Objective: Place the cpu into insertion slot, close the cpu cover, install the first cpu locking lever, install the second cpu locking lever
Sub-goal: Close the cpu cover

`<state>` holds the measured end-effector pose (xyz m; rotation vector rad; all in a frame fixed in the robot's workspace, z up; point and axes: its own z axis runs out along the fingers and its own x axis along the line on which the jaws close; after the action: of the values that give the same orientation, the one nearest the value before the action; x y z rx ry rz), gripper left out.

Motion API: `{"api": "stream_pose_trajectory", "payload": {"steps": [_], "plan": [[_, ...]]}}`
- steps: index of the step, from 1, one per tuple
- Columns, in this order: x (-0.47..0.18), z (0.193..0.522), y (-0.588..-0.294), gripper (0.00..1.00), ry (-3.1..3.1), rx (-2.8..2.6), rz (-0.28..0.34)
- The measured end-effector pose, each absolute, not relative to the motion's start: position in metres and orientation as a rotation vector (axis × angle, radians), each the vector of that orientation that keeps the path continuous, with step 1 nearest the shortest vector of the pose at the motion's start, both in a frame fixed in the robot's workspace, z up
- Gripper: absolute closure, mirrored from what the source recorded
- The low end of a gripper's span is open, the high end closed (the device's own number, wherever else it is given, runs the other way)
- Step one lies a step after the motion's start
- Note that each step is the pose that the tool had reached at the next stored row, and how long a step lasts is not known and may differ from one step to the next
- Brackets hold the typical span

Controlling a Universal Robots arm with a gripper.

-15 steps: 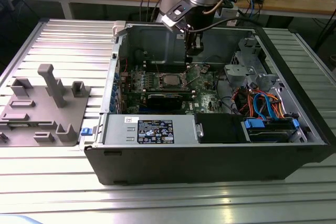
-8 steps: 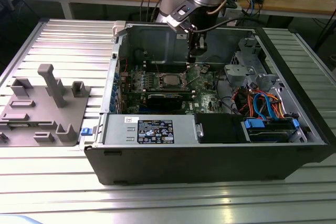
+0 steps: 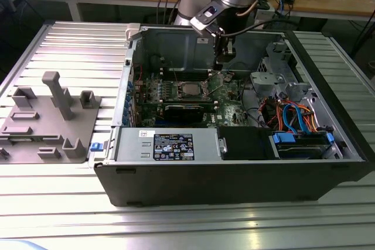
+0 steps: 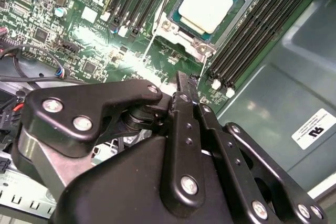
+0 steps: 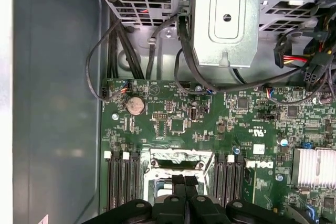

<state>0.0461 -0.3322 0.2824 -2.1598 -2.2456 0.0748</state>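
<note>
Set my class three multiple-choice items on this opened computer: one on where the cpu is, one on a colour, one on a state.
1. Where is the cpu?
A) in the insertion slot
B) on the grey tray beside the case
C) on the metal table in front of the case

2. What colour is the circuit board?
A) red
B) green
C) white

3. How is the computer case?
A) shut, with its side panel on
B) lying open, its inside showing
C) standing upright on end

Answers:
1 A: in the second wrist view the cpu sits inside the insertion slot.
2 B: in the first wrist view the circuit board is green.
3 B: in the exterior view the computer case lies open, with the board inside in plain sight.
</note>
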Motion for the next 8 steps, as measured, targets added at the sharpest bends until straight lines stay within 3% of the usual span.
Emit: {"api": "stream_pose_trajectory", "payload": {"steps": [8], "plan": [[0.059, 0.282, -0.332, 0.89, -2.244, -2.158, 0.076]]}}
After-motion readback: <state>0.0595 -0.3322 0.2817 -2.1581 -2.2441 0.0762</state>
